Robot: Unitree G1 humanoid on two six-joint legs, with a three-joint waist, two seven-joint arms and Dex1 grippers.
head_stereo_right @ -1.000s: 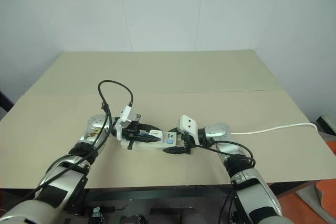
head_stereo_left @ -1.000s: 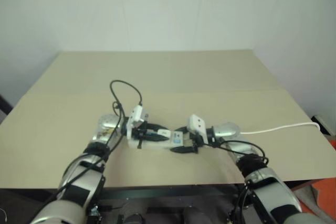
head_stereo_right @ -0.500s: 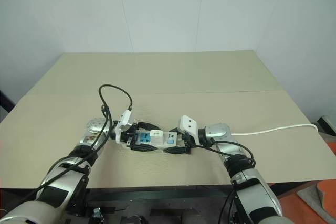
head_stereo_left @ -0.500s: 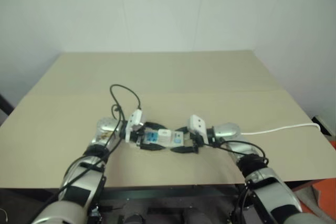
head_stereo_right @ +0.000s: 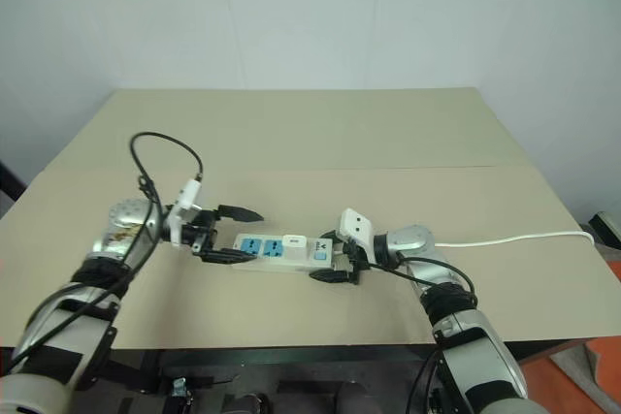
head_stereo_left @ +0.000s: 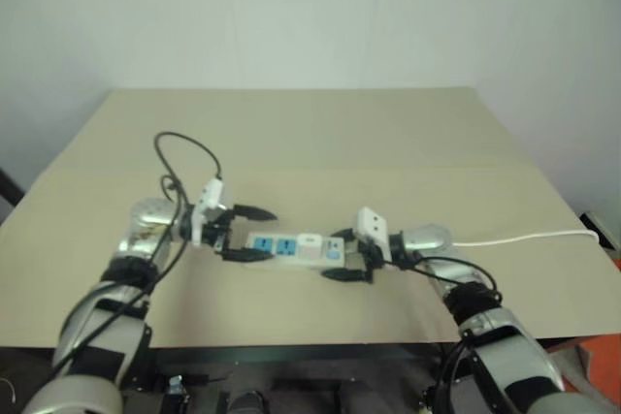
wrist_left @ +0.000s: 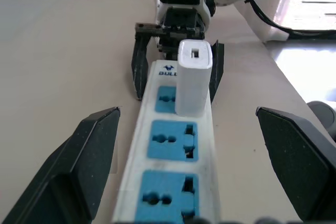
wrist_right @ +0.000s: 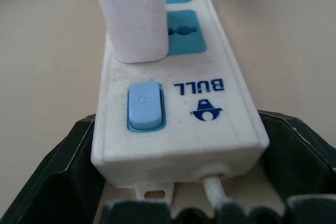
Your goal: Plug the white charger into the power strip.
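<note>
**Charger seated in the strip, both sets of fingers spread**

I see the charger (wrist_left: 192,80) standing upright in the strip (head_stereo_right: 281,251), in the socket nearest the switch end, with two blue sockets bare on the side toward my left fingers (head_stereo_right: 231,235). The strip lies flat on the bench (head_stereo_right: 320,133), between my two hands.

My left fingers are wide apart and hold nothing; the near end of the strip lies just ahead of them, both finger tips raised clear above the bench, one toward the back and the other toward the front. From the left wrist, the strip runs straight away between the two spread fingers toward the charger.

My right fingers (head_stereo_right: 335,257) are also spread, one on each side of the strip's cord end, close to its sides; I cannot tell if they touch. The blue switch (wrist_right: 144,105) sits just ahead of them, the charger right behind it. The cord (head_stereo_right: 514,238) trails off past the right wrist across the bench.
</note>
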